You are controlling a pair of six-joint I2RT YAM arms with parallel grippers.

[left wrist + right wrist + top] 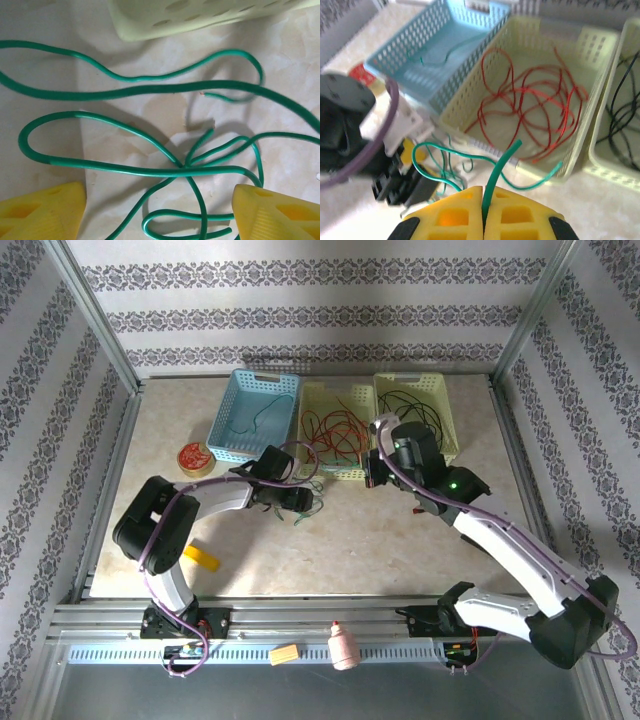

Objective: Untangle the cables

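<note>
Currently a green cable (125, 170) is lying in loose, crossing loops on the desk (350, 550), just in front of the middle basket (330, 390) and toward the desk's far edge. The left gripper (160, 210) is hovering over those loops with its jaws spread wide, one finger on each side of the tangle, gripping nothing. The right gripper (483, 197) is pinching a green cable between closed fingers, and the piece is rising from the pads. I cannot tell whether it is the same cable. Inside the middle basket, red cables (530, 100) are sitting tangled, and black cables (415, 410) are lying in the right basket (447, 425). Another green strand (255, 420) is resting in the blue basket (228, 415) on the left. All three baskets are standing side by side along the far edge.
</note>
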